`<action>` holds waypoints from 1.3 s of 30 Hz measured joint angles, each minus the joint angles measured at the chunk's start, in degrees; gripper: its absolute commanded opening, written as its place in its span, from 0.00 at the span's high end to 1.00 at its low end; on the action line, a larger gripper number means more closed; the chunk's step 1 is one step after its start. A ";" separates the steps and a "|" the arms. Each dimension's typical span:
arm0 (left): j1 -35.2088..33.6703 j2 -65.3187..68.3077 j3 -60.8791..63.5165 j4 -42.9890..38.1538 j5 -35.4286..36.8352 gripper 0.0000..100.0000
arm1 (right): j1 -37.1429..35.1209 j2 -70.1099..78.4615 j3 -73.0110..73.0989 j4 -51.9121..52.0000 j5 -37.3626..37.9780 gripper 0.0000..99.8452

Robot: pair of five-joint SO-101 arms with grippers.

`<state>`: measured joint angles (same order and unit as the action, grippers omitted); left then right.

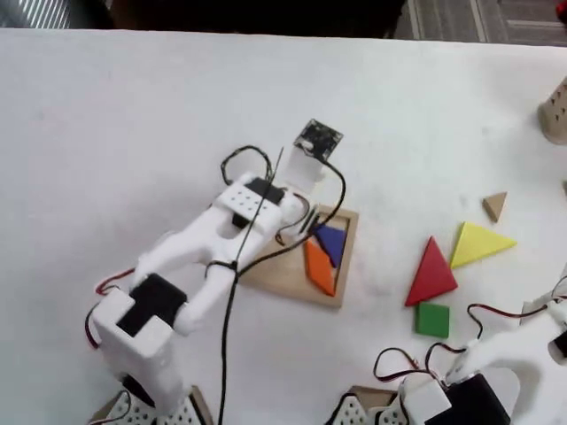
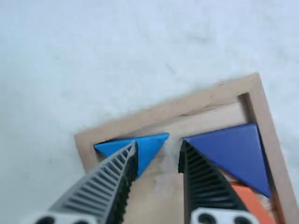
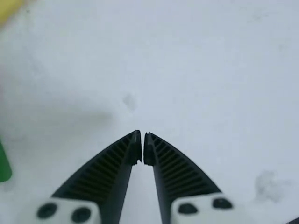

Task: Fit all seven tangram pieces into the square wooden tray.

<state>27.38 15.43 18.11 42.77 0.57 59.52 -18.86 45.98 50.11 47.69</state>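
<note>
- Two arm bases stand at the near table edge. The right gripper (image 3: 142, 148) hangs clenched on nothing over bare tabletop, near the green wooden square (image 1: 432, 319).
- Beyond the square lie the red wooden triangle (image 1: 432, 273) and the yellow wooden triangle (image 1: 478, 243), side by side. The small tan wooden triangle (image 1: 494, 205) lies farther off.
- At mid-table, the square wooden tray (image 2: 187, 105) holds three pieces: the orange wooden piece (image 2: 247, 200), the dark blue wooden triangle (image 2: 233, 149) and the small light blue wooden triangle (image 2: 152, 145), which lies in a corner.
- The left gripper (image 2: 158, 151) is released, jaws apart, above the tray. One fingertip overlaps the light blue triangle's edge.
- Step in hand, as judged: seating the light blue triangle in its corner.
- Next move calls for a straight lift that does not drag the piece, then pickup of one of the four loose pieces.
- The white table surface (image 1: 133, 106) is matte with faint marks. A dark strip of room shows past its far edge.
</note>
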 measured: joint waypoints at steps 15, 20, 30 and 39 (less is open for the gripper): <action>0.79 -9.85 3.43 10.20 0.09 0.96 | -1.23 0.00 2.20 -1.93 0.35 0.98; 4.22 -10.29 4.40 8.44 0.09 0.98 | -1.23 0.00 2.20 -1.93 0.35 0.98; 9.23 -1.58 5.54 -3.43 3.43 0.98 | -1.23 0.00 2.20 -1.93 0.35 0.98; 9.41 3.52 -1.58 0.09 4.48 0.98 | -1.23 0.00 2.20 -2.90 0.35 0.98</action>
<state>36.79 18.95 16.53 42.86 5.05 58.29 -18.86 48.18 47.21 48.04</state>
